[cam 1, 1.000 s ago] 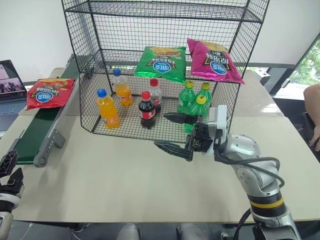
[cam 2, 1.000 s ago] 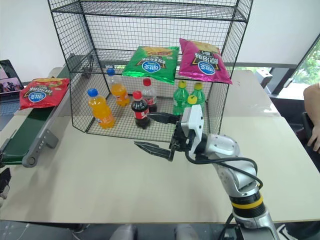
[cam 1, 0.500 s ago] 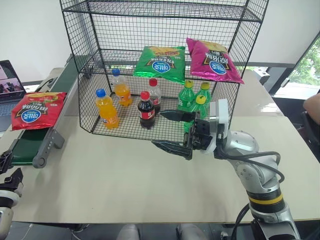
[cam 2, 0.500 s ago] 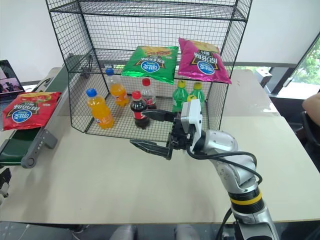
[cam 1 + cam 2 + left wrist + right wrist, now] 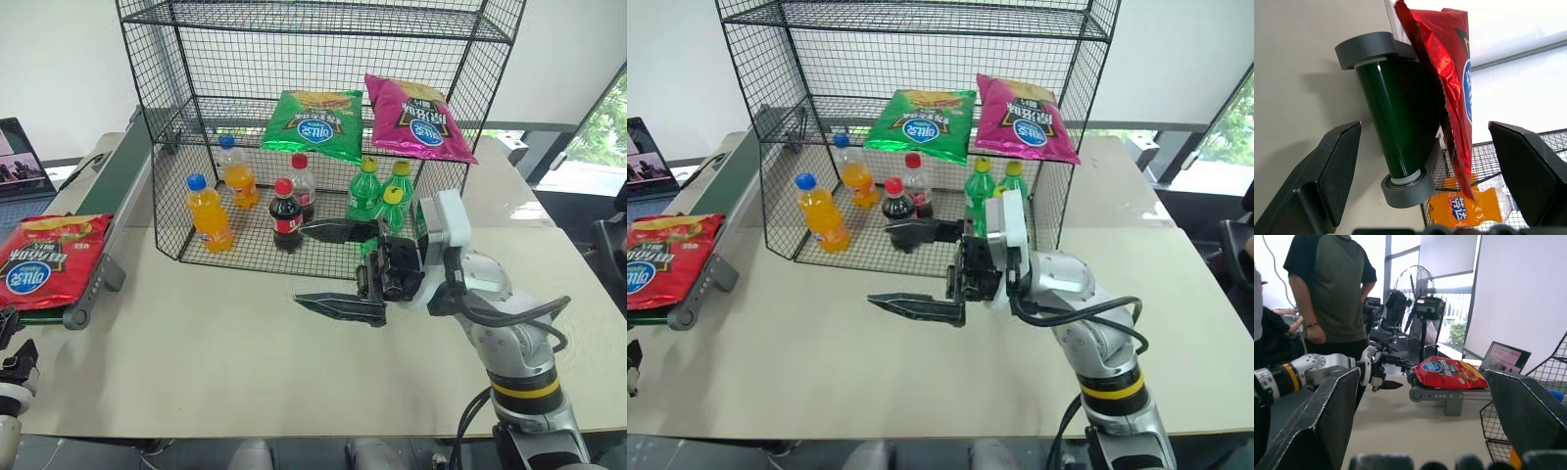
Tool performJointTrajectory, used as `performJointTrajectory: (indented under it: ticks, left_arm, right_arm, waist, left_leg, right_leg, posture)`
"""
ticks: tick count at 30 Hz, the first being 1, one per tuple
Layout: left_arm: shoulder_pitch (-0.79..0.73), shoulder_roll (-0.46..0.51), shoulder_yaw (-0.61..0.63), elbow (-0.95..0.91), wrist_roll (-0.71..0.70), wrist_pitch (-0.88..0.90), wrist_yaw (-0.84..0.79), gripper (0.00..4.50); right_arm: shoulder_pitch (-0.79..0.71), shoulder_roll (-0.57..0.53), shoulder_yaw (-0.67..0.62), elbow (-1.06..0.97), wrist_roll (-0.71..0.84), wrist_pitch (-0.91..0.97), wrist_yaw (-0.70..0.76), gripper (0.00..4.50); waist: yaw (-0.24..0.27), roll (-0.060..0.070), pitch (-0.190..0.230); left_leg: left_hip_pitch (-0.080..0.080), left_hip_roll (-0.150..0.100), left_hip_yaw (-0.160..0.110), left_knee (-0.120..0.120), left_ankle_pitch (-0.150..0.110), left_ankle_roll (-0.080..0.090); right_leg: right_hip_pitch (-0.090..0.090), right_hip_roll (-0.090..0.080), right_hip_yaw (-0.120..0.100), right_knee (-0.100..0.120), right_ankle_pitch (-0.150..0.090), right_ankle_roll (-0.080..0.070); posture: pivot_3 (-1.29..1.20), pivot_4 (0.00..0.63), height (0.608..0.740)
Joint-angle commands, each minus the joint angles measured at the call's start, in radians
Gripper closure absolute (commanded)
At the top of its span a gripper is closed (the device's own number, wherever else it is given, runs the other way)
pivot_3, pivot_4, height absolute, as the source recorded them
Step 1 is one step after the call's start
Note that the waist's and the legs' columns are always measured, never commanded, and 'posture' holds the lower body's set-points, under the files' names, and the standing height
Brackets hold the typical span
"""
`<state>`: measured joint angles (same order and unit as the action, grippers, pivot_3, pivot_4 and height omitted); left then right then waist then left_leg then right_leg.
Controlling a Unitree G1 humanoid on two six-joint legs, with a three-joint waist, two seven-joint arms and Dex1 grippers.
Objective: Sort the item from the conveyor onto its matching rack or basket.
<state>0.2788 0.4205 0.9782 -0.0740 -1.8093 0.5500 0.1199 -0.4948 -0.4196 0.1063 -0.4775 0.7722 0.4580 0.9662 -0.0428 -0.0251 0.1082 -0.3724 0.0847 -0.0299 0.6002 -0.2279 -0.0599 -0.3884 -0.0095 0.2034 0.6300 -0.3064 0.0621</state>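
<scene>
The red crisp bag, the item (image 5: 49,262), lies at the near end of the conveyor (image 5: 116,188) and overhangs its end roller. My left gripper (image 5: 12,341) is open just below and in front of that end; in the left wrist view its fingers (image 5: 1327,166) stand on either side of the roller and the bag (image 5: 1455,88), touching neither. My right gripper (image 5: 302,264) is open and empty over the table in front of the rack (image 5: 196,108), pointing left towards the bag (image 5: 1447,373).
The rack's bottom tier holds orange bottles (image 5: 209,213), cola bottles (image 5: 286,215) and green bottles (image 5: 367,192). A green bag (image 5: 318,122) and a magenta bag (image 5: 416,117) lie on the tier above. A laptop (image 5: 20,157) sits far left. A person (image 5: 1332,289) stands beyond the table.
The red bag has ridden down the belt from mid-conveyor to its near end. My right gripper has pulled back a little and turned. My left gripper has sunk slightly to the left.
</scene>
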Motion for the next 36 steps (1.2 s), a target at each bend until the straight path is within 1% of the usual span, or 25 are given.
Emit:
performJointTrajectory:
  ticks: [1,9,13,14,15,17,20,22,23,27,30,32,34,36]
  left_arm:
    - [0.018,0.022,0.033,0.003,-0.001,0.005,-0.034,0.08]
    - [0.047,0.047,0.054,0.026,0.011,0.015,-0.087,0.08]
    - [0.063,0.066,0.092,0.027,0.019,0.007,-0.105,0.08]
    - [0.066,0.070,0.101,0.030,0.021,0.002,-0.103,0.61]
    - [0.067,0.071,0.110,0.034,0.018,0.000,-0.101,0.91]
    - [0.076,0.075,0.126,0.030,0.011,0.010,-0.113,1.91]
    - [0.081,0.079,0.138,0.025,0.008,0.021,-0.120,3.27]
    - [0.079,0.080,0.142,0.021,0.004,0.022,-0.121,4.29]
    - [0.079,0.080,0.144,0.009,-0.002,0.024,-0.120,4.49]
    - [0.083,0.097,0.144,-0.061,-0.026,0.037,-0.113,4.49]
    - [0.104,0.109,0.146,-0.153,-0.097,0.070,-0.131,4.49]
    - [0.111,0.122,0.145,-0.209,-0.147,0.092,-0.140,4.49]
    - [0.086,0.137,0.141,-0.256,-0.163,0.115,-0.152,4.49]
    - [0.020,0.155,0.105,-0.313,-0.163,0.140,-0.157,4.49]
  right_arm:
    - [-0.026,-0.002,-0.027,0.001,0.026,-0.014,0.026,0.00]
    - [-0.030,0.006,-0.012,0.010,0.000,-0.025,0.035,0.00]
    - [-0.025,0.012,-0.011,0.031,-0.019,-0.045,0.043,0.00]
    - [-0.024,0.015,-0.010,0.033,-0.021,-0.048,0.042,0.00]
    - [-0.024,0.016,-0.010,0.035,-0.023,-0.050,0.042,0.00]
    - [-0.022,0.020,-0.008,0.036,-0.026,-0.053,0.041,0.00]
    - [-0.020,0.030,-0.002,0.037,-0.033,-0.062,0.038,0.00]
    - [-0.020,0.036,0.001,0.037,-0.038,-0.064,0.033,0.00]
    - [-0.021,0.040,0.001,0.035,-0.040,-0.063,0.029,0.00]
    - [-0.028,0.047,0.002,0.034,-0.050,-0.065,0.026,0.00]
    - [-0.034,0.047,-0.004,0.035,-0.058,-0.069,0.021,0.00]
    - [-0.038,0.048,-0.014,0.036,-0.061,-0.067,0.008,0.00]
    - [-0.037,0.044,-0.022,0.030,-0.064,-0.064,-0.007,0.00]
    - [-0.026,0.034,-0.026,0.018,-0.081,-0.071,-0.021,0.00]
  waist:
    - [-0.001,0.000,0.000]
    - [-0.001,0.000,0.000]
    - [-0.002,0.000,0.000]
    - [-0.003,0.000,0.000]
    - [-0.003,0.000,0.000]
    - [-0.002,0.000,0.001]
    - [-0.002,0.000,0.001]
    - [-0.001,0.000,0.001]
    - [-0.002,0.000,0.001]
    - [-0.001,-0.001,0.002]
    - [-0.002,-0.003,0.003]
    - [-0.002,-0.002,0.003]
    - [-0.002,-0.002,0.004]
    - [0.000,-0.001,0.004]
  left_leg:
    - [0.000,0.000,0.000,0.000,0.000,0.000]
    - [0.000,0.000,0.000,-0.001,0.000,-0.001]
    - [0.001,0.000,0.000,-0.002,0.000,-0.001]
    - [0.001,0.000,0.000,-0.002,0.000,-0.001]
    - [0.001,0.000,0.000,-0.002,0.000,-0.001]
    - [0.001,0.000,0.000,-0.002,0.000,-0.001]
    - [0.001,0.000,0.000,-0.003,0.000,-0.002]
    - [0.001,0.000,0.000,-0.003,0.000,-0.002]
    - [0.001,0.000,0.000,-0.003,0.000,-0.002]
    - [0.001,0.000,0.000,-0.003,0.000,-0.002]
    - [0.001,0.001,0.000,-0.003,0.000,-0.003]
    - [0.001,0.001,0.000,-0.004,0.001,-0.008]
    - [0.001,0.000,0.000,-0.004,0.001,-0.008]
    - [0.001,0.000,0.000,-0.004,0.001,-0.008]
  right_leg:
    - [0.000,0.000,0.000,0.000,0.000,0.000]
    - [-0.002,0.000,0.000,-0.001,-0.001,0.000]
    - [-0.002,0.000,0.000,-0.001,-0.001,-0.001]
    - [-0.002,0.000,0.000,-0.001,-0.001,-0.001]
    - [-0.003,0.000,0.000,-0.001,-0.001,-0.001]
    - [-0.003,0.000,0.000,-0.001,-0.001,-0.001]
    - [-0.003,0.000,0.000,-0.001,-0.001,-0.001]
    - [-0.003,0.000,0.000,-0.001,-0.001,-0.001]
    - [-0.004,0.000,0.000,-0.001,-0.001,-0.001]
    - [-0.004,0.000,0.000,-0.001,-0.001,-0.001]
    - [-0.004,0.000,0.000,-0.001,-0.001,-0.001]
    - [-0.004,-0.001,0.000,-0.001,-0.001,-0.001]
    - [-0.004,-0.001,0.000,-0.001,-0.001,-0.001]
    - [-0.004,-0.001,0.000,-0.001,-0.002,-0.002]
  posture:
    - [0.00,0.150,0.740]
    - [0.00,0.150,0.740]
    - [0.00,0.150,0.740]
    - [0.00,0.150,0.740]
    - [0.00,0.150,0.740]
    - [0.00,0.150,0.740]
    - [0.00,0.150,0.740]
    - [0.00,0.150,0.740]
    - [0.00,0.150,0.740]
    - [0.00,0.150,0.740]
    - [0.00,0.150,0.740]
    - [0.00,0.150,0.740]
    - [0.00,0.150,0.740]
    - [0.00,0.150,0.740]
